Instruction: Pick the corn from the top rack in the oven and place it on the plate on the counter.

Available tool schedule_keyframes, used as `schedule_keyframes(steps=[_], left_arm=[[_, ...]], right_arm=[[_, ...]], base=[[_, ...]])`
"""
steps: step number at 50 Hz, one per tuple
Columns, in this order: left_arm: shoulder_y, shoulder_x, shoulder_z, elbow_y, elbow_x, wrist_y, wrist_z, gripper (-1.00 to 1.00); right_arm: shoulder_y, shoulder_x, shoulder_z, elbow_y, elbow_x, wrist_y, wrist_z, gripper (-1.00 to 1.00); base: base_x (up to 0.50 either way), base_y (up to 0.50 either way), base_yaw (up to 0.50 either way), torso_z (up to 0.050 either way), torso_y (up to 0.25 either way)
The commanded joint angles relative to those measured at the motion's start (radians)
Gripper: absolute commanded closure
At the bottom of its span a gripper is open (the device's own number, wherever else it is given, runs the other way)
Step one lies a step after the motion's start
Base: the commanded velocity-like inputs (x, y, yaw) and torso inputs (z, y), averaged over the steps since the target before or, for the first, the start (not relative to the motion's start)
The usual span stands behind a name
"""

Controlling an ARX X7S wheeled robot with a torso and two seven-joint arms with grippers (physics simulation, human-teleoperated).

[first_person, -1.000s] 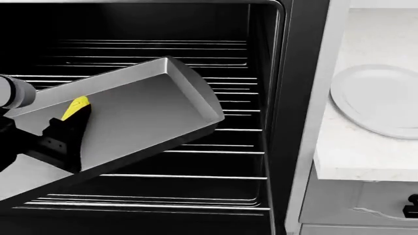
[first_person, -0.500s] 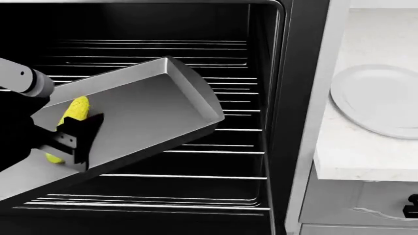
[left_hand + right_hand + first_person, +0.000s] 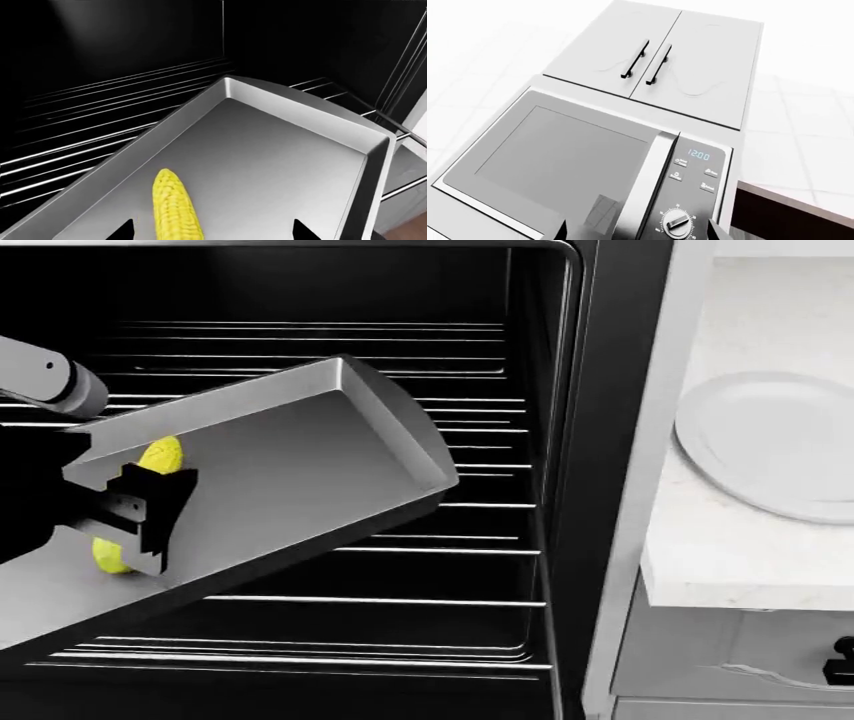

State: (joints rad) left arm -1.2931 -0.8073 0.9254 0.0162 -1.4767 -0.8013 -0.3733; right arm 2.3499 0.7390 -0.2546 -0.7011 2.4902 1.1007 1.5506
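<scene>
We're still at the grab step inside the oven (image 3: 574,440): corn (image 3: 158,462) lies on the tilted grey tray (image 3: 307,460), left gripper (image 3: 134,520) spread around it, not pinching. Next we squeeze, then lift toward the plate (image 3: 774,440).

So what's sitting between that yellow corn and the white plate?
In the head view, the grey baking tray under the corn, then the oven frame's black right side, then bare counter before the plate.

corn (image 3: 158,456) mid-length hidden by left claw (image 3: 134,525)
</scene>
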Motion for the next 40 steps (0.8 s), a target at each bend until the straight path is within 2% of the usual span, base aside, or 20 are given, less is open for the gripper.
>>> schedule_keyframes(steps=[1,19,40], left_arm=[[-0.018,0.018,0.021,-0.054,0.003,-0.036,0.031,-1.0],[-0.08,0.085,0.062,-0.195,0.072,-0.056,0.145,-1.0],[-0.077,0.083,0.091,-0.197,0.064,-0.108,0.148,-1.0]], right_arm=[[-0.008,0.005,-0.026,-0.01,-0.03,-0.013,-0.017,-1.0],[-0.043,-0.051,-0.053,0.026,-0.151,0.03,-0.072,-1.0],[-0.035,-0.019,-0.073,-0.012,-0.12,-0.024,-0.06,-1.0]], base=[[0.0,0.0,0.0,0.0,0.0],[0.0,0.0,0.0,0.0,0.0],[0.0,0.0,0.0,0.0,0.0]])
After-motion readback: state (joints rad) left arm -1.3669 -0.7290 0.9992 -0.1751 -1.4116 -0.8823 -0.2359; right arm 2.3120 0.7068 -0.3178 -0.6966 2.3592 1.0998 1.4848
